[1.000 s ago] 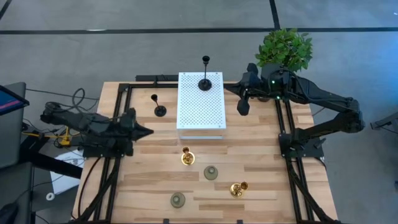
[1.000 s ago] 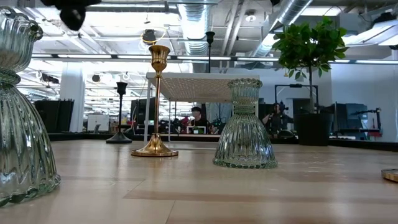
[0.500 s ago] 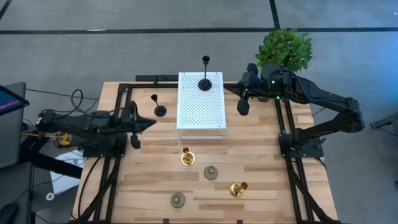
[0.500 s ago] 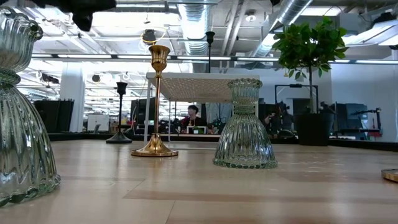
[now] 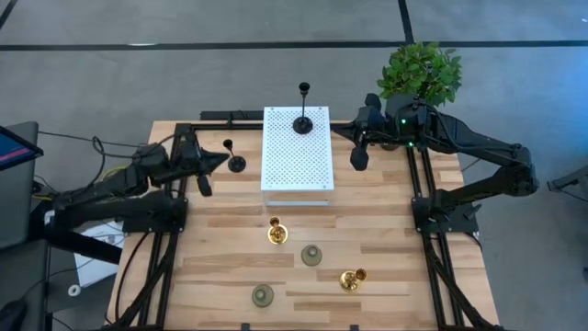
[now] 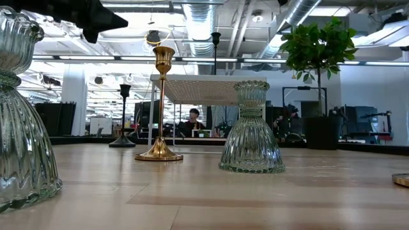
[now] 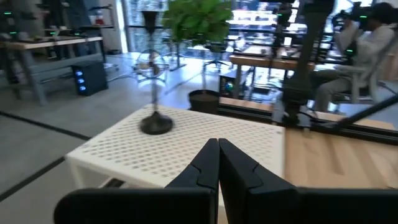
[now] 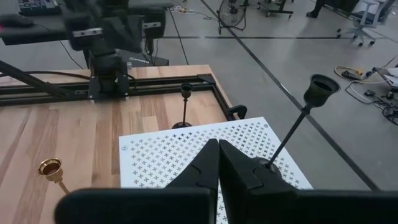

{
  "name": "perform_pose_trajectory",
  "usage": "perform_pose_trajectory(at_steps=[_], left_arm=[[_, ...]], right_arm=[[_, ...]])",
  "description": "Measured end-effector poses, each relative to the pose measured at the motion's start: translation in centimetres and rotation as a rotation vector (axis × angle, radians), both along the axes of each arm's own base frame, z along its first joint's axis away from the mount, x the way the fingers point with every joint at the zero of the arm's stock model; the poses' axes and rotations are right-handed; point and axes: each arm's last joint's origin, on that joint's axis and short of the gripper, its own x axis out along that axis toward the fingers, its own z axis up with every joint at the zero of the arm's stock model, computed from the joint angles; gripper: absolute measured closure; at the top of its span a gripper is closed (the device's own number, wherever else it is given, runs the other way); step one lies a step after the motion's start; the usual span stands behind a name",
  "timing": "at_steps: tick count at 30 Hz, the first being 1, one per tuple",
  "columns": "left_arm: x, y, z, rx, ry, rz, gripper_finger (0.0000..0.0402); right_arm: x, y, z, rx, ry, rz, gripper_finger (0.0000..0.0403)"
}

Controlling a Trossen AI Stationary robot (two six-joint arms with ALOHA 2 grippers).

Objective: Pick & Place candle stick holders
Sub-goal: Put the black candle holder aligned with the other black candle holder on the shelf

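Observation:
Two black candle stick holders: one [image 5: 303, 119] stands on the white perforated platform [image 5: 296, 161], the other [image 5: 236, 161] stands on the table left of it. A gold holder [image 5: 277, 232] stands upright and so does another [image 5: 352, 278]. Two grey-green holders [image 5: 311, 256] [image 5: 263, 295] stand near the front. My left gripper [image 5: 221, 159] is shut, held high just left of the black holder on the table, touching nothing. My right gripper [image 5: 338, 132] is shut, hovering at the platform's far right corner [image 8: 217, 155].
A potted plant [image 5: 421, 74] stands at the far right corner behind my right arm. Black frame rails [image 5: 175, 184] run along both sides of the table. Bare wood lies between the platform and the front holders. People sit at desks in the room beyond [image 6: 192, 118].
My left arm has swung toward the table's far edge, carrying its shut gripper from beside the platform's near left corner up to the black holder on the table, with the wrist rolling a little. My right arm and all the holders have stayed put.

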Motion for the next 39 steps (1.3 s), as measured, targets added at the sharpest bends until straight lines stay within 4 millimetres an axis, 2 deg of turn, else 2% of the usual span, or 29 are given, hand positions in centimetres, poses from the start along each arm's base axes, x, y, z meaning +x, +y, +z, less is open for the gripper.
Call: perform_pose_trajectory(at_steps=[8, 15, 20, 25, 29, 35, 39], left_arm=[[-0.2, 1.8, -0.2, -0.013, 0.030, 0.038, 0.0399], [0.3, 3.2, -1.6, -0.149, 0.128, 0.081, 0.0399], [-0.7, 2.8, -1.7, -0.153, 0.137, 0.151, 0.0399], [-2.7, 1.5, -0.9, -0.165, 0.191, 0.240, 0.0399], [-2.8, 1.4, -2.1, -0.250, 0.241, 0.241, 0.0399], [-1.4, 2.5, -3.7, -0.305, 0.306, 0.232, 0.0399], [-0.4, 3.3, -5.6, -0.380, 0.386, 0.238, 0.0399]], right_arm=[[-0.2, -0.7, 0.0, -0.003, 0.001, -0.030, 0.0403], [-0.3, -1.1, -0.1, 0.000, 0.012, -0.046, 0.0403], [-0.4, -1.1, -0.2, 0.003, 0.022, -0.045, 0.0403], [-0.4, -1.1, -0.3, 0.005, 0.030, -0.045, 0.0403], [-0.4, -1.1, -0.2, 0.003, 0.025, -0.045, 0.0403], [-0.3, -1.1, -0.2, 0.002, 0.018, -0.045, 0.0403], [-0.3, -1.0, -0.2, 0.002, 0.018, -0.042, 0.0403]])
